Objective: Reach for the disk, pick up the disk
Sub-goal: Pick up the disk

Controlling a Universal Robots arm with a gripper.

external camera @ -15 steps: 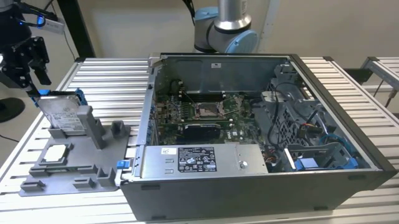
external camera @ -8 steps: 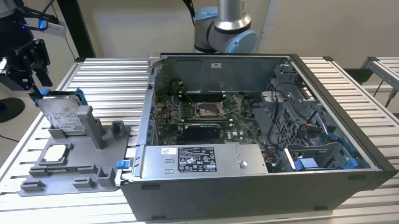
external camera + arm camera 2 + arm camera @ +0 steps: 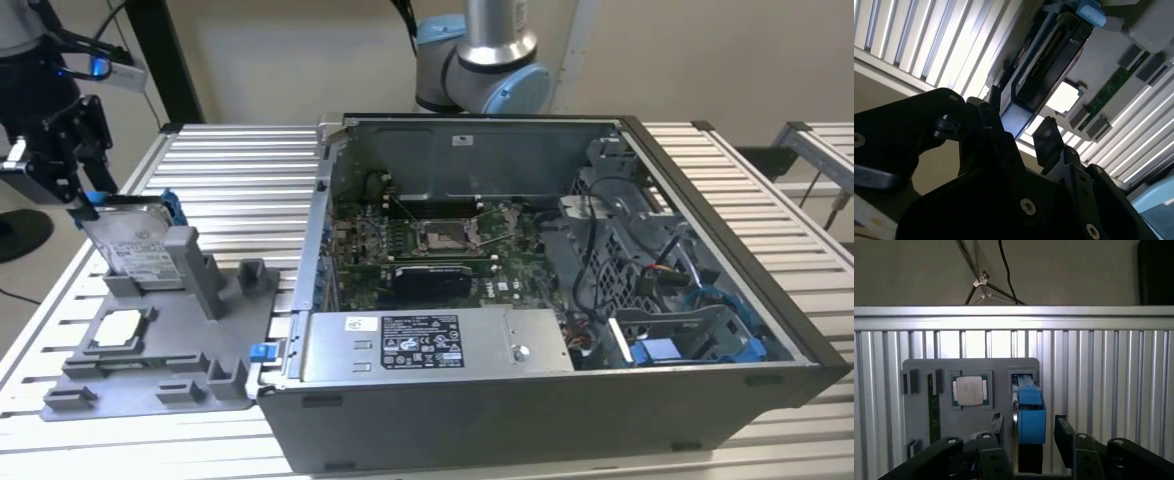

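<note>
Gripper | upper left of exterior view, fingers spread astride upright disk | seemingly not touching | grey holder keeps its edge reachable

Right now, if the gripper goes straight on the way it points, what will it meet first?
Probably the disk, standing in the grey holder: in the first wrist view its blue-framed end sits centred before the open gripper. Depth is unclear; the fingers may already flank it.

The disk is silver metal, blue plastic-edged; the holder matt grey plastic.
</note>
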